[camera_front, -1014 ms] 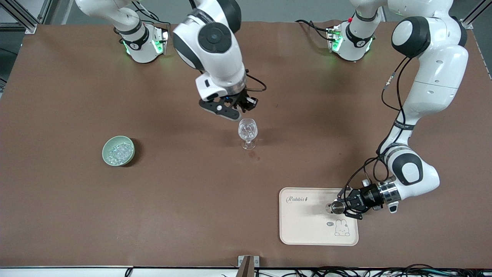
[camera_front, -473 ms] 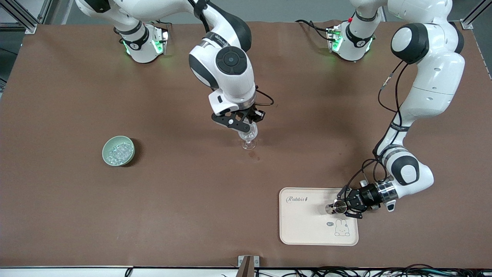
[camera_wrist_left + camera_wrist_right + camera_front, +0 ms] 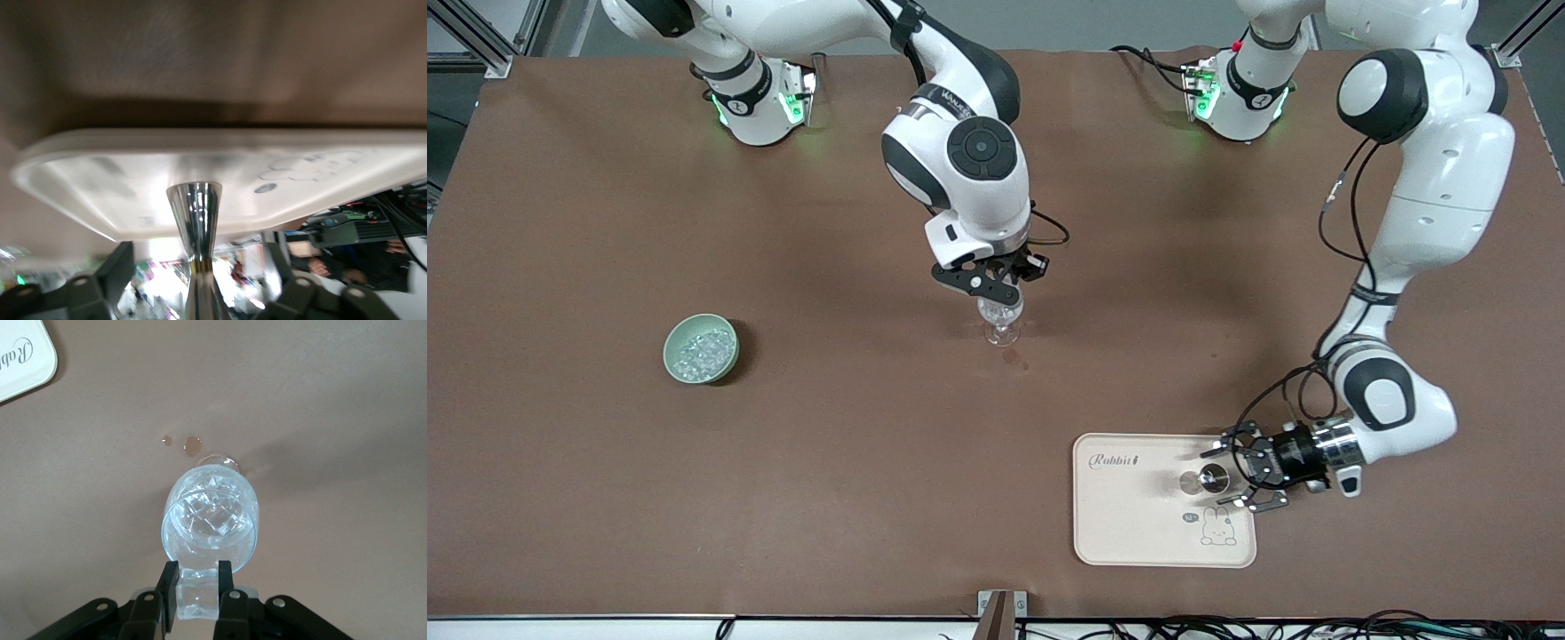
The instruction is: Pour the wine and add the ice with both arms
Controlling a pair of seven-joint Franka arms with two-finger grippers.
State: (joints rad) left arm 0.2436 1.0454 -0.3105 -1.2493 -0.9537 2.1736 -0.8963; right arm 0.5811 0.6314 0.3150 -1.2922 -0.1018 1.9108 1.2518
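A clear stemmed wine glass (image 3: 1001, 322) stands mid-table with ice lumps in its bowl (image 3: 210, 517). My right gripper (image 3: 1000, 298) hangs just over its rim, shut on one clear ice cube (image 3: 198, 597); in the right wrist view the gripper (image 3: 198, 577) sits at the rim's edge. More ice (image 3: 703, 349) fills a green bowl (image 3: 679, 331) toward the right arm's end. My left gripper (image 3: 1232, 477) is low over the cream tray (image 3: 1138, 524), open, with a small steel cup (image 3: 1203, 481) standing free at its fingertips. The left wrist view shows the cup (image 3: 193, 213) between the spread fingers (image 3: 123, 270).
Small reddish drops (image 3: 1014, 358) stain the table just nearer the camera than the glass; they also show in the right wrist view (image 3: 192, 444). The tray lies near the table's front edge, and its corner shows in the right wrist view (image 3: 20, 360).
My right gripper came down over the glass with the ice cube. My left gripper opened, let go of the steel cup and drew back slightly.
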